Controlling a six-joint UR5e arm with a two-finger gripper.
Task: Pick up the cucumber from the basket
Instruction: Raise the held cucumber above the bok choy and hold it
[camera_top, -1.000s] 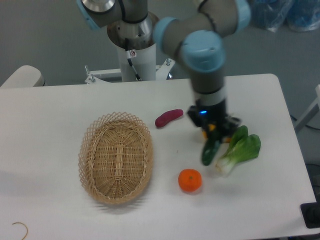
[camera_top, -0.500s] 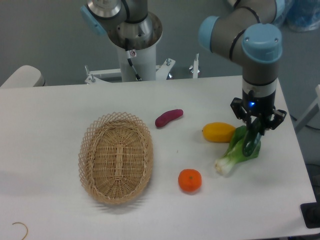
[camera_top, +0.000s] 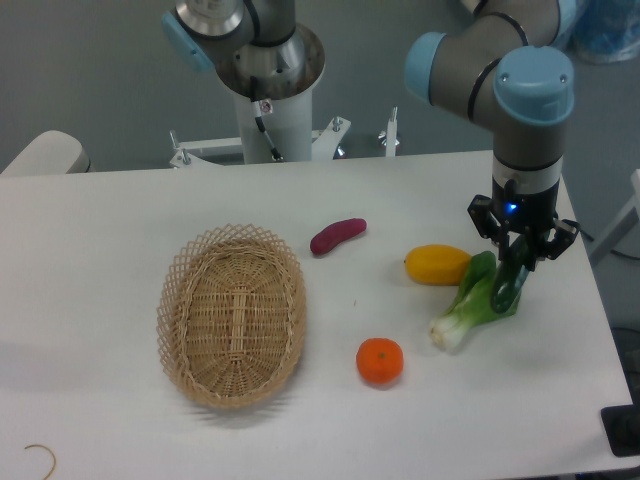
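The gripper (camera_top: 515, 268) hangs at the right part of the white table (camera_top: 120, 220), at about 3 o'clock from the table's middle, pointing down from the grey and light-blue arm (camera_top: 530, 110). Its two fingers are clenched on the cucumber (camera_top: 508, 285), which is dark green and slender and hangs almost upright between them, with its lower end just over the leaves of the bok choy (camera_top: 478, 303). It is not possible to tell whether the cucumber touches the leaves.

The bok choy lies on the table with its white stem toward 7 o'clock and its green leaves toward 1 o'clock. A yellow fruit, perhaps a mango (camera_top: 437, 265), lies just beside the leaves, at 9 o'clock from the gripper. A mandarin (camera_top: 380, 361) lies near the stem end of the bok choy, at about 8 o'clock from it. A purple sweet potato (camera_top: 337, 236) lies at 10 o'clock from the yellow fruit.

The wicker basket (camera_top: 232, 315) stands well apart from the gripper, at the left part of the table, and the cucumber is not in it. A thin brown hook-shaped thing (camera_top: 42, 457) lies near the table's front-left corner.
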